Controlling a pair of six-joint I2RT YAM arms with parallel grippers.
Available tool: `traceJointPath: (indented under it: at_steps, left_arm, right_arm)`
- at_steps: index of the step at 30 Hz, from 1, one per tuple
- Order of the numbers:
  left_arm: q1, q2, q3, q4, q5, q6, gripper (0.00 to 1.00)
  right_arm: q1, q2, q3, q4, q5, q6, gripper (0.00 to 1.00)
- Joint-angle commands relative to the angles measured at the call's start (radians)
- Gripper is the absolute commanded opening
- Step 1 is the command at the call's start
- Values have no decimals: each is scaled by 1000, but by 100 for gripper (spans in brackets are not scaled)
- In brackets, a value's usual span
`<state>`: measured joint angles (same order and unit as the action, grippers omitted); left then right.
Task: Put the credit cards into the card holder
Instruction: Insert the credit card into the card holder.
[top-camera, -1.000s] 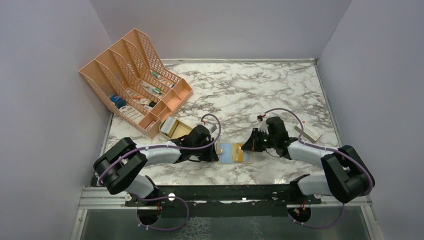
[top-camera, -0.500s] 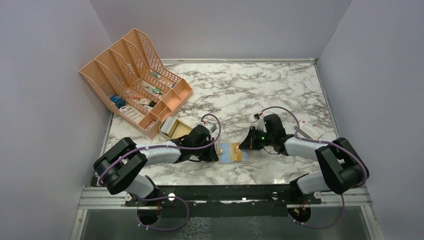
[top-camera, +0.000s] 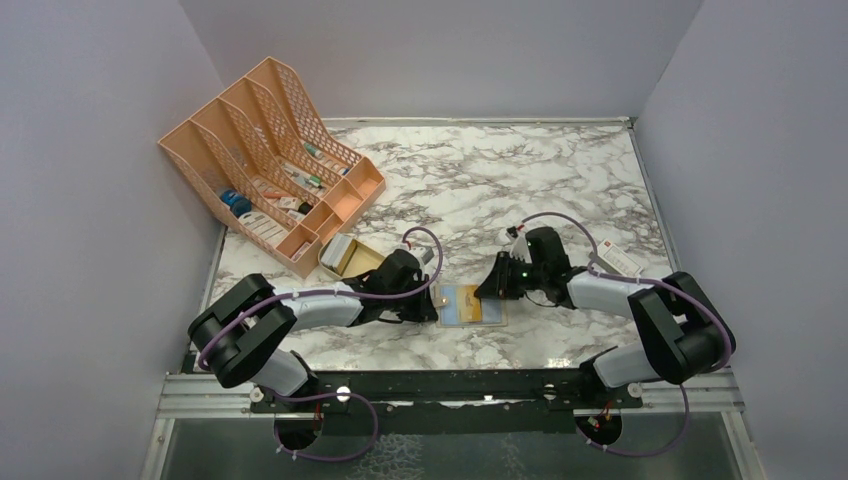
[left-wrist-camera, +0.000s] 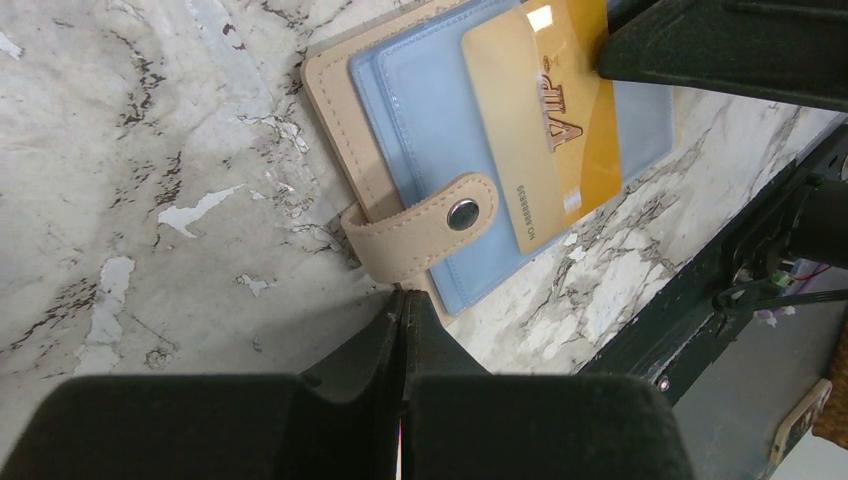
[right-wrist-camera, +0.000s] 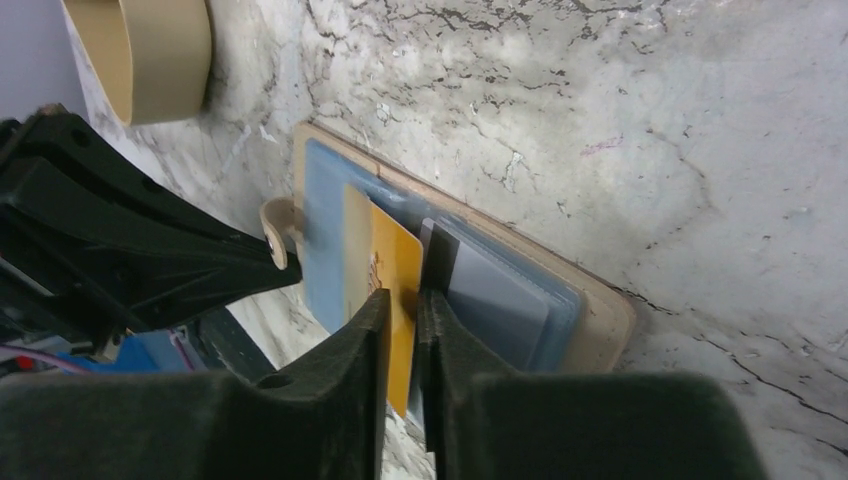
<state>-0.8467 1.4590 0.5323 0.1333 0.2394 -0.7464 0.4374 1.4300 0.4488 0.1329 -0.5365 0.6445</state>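
My right claw covers the gold card's near edge on the card holder; whether I grip it is unclear. Past the holder, the beige dish runs off-frame.

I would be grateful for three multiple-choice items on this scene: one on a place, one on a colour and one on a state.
1. Where does the card holder lie?
A in a drawer
B on the marble table
C on a shelf

2. What colour is the card marked VIP?
A gold
B red
C green

3. How is the card holder?
A snapped shut
B standing on edge
C open and flat

Key:
1 B, the top view shows it on the marble near the front edge.
2 A, the left wrist view shows the card's gold face.
3 C, both wrist views show its blue inside bared.
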Motion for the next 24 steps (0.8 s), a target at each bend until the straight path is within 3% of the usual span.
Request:
traceJointPath:
  at_steps: [1,4,8,21,24]
  left_arm:
    - [-7,-1,-7,29,3,-1,0]
    - [-7,-6,-9,28,1,-1,0]
    - [-7,-8,-11,33,5,-2,0]
    - [-7,-17,-19,50,4,-10,0]
    - [-7,-13,-16,52,6,-9,0]
  right_arm:
    - [3,-8,45,-75,31,-2,23]
    - [3,-56,71,-165,102,-5,33]
    - [3,-100,67,-191,109,-12,38]
    - [45,-86,16,-119,76,52,39]
    - [56,-70,22,-104,68,53,35]
